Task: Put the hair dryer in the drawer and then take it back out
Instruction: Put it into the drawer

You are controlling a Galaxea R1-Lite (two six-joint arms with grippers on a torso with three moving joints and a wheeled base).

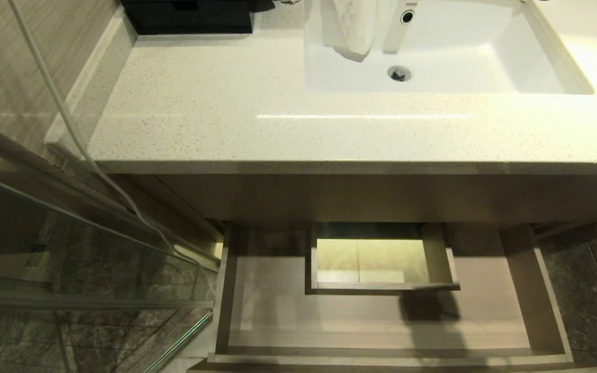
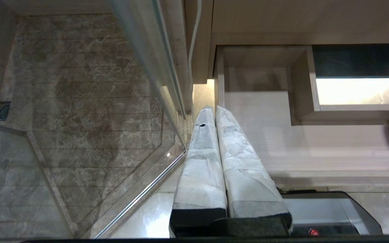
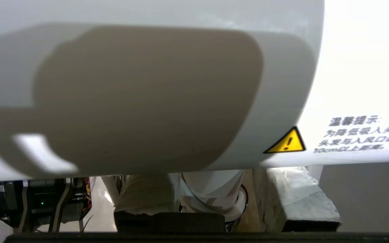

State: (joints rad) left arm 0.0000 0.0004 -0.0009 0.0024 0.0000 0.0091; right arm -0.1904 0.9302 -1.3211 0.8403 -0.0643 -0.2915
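The drawer [image 1: 534,290] stands pulled out below the counter, light-brown wood grain with a boxed cut-out [image 1: 381,259] in its rear middle, and nothing lies on its floor. The white hair dryer [image 3: 181,84] fills the right wrist view, its fat barrel carrying a yellow warning triangle. My right gripper [image 3: 214,190] is shut on the dryer's slim handle, with one wrapped finger [image 3: 295,192] on each side; it is outside the head view. My left gripper [image 2: 214,113] is shut and empty, hanging by the drawer's [image 2: 265,135] left front corner.
A speckled counter [image 1: 278,119] with a white sink [image 1: 485,62] sits above the drawer. A black box [image 1: 189,15] and a towel [image 1: 350,26] are at the back. A long thin white cable [image 1: 70,124] and a glass panel [image 1: 70,259] lie to the left.
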